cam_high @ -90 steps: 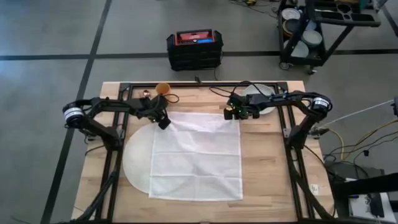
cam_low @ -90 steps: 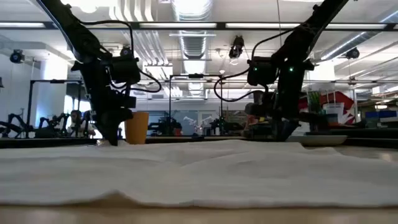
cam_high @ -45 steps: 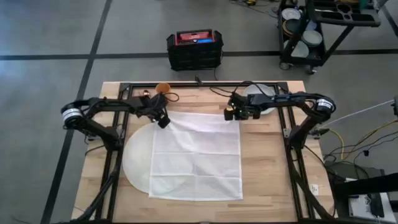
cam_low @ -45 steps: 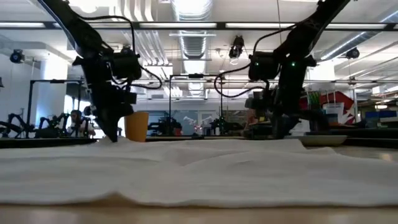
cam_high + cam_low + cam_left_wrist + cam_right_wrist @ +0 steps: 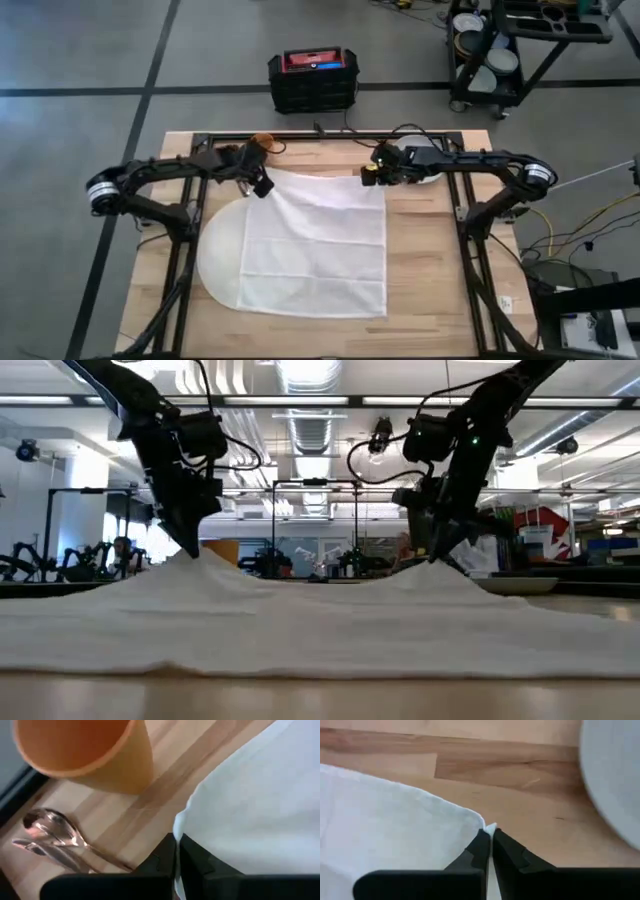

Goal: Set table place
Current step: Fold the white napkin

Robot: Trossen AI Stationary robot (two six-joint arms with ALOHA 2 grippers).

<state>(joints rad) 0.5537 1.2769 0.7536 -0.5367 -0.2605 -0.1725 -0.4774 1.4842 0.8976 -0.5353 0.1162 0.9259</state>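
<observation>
On the left of the worktop [image 5: 420, 270], the left claw [image 5: 262, 187] is clamped on one far corner of a white cloth [image 5: 320, 245] and holds it raised off the wood – in the low view the fabric peaks up to the pinch. Just beyond that claw stand an orange cup [image 5: 262, 143] and some shiny cutlery [image 5: 55, 840], seemingly a spoon with other pieces, lying on the bare wood. The cloth drapes over the round white mat [image 5: 222, 250], whose curved edge shows only on its left side; the rest is hidden beneath. To the right, the right claw [image 5: 368, 176] is pinched shut on the cloth's other far corner, likewise lifted. Beside it, at the far right, sits the pale plate [image 5: 420, 160], partly under the arm. As I judge it, the setting is at an early stage – the cloth is in hand but not laid flat, and plate, cup and cutlery wait at the back edge, none yet on the place.
</observation>
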